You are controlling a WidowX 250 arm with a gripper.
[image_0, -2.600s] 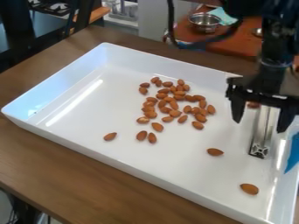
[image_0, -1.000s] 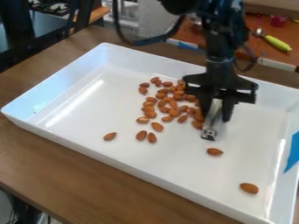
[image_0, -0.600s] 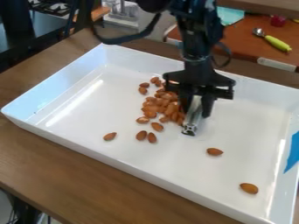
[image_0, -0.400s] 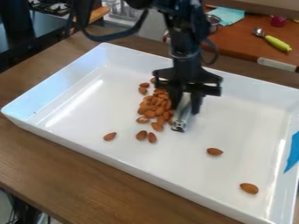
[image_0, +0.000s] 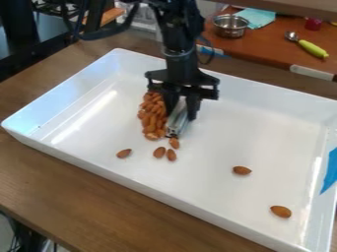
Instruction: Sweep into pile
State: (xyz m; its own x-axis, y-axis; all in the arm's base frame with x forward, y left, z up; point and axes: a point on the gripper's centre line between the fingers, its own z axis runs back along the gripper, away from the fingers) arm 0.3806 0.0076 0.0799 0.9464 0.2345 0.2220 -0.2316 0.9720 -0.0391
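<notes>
The gripper point(image_0: 179, 109) hangs low over the white tray point(image_0: 256, 133), left of its middle, shut on a silvery metal bar point(image_0: 176, 123) whose lower end is at the tray floor. Directly left of the bar, several almonds point(image_0: 152, 118) lie crowded in a narrow heap against it. One almond point(image_0: 174, 143) lies just below the bar's end. Two almonds point(image_0: 159, 152) sit side by side nearer the front, with a lone almond point(image_0: 123, 153) to their left. Apart on the right are an almond point(image_0: 241, 170) and another almond point(image_0: 281, 211) near the front right corner.
Raised walls edge the tray, which stands on a brown wooden table point(image_0: 85, 197). Blue tape point(image_0: 329, 172) is on the right wall. Behind, a red-brown surface holds a metal bowl point(image_0: 230, 25), a teal cloth point(image_0: 256, 17) and a green-handled utensil point(image_0: 313, 48).
From the tray's right side, my gripper has moved left with the bar. The scattered almonds in the middle have shifted left and bunched closer together; the outlying ones at front and right stayed put.
</notes>
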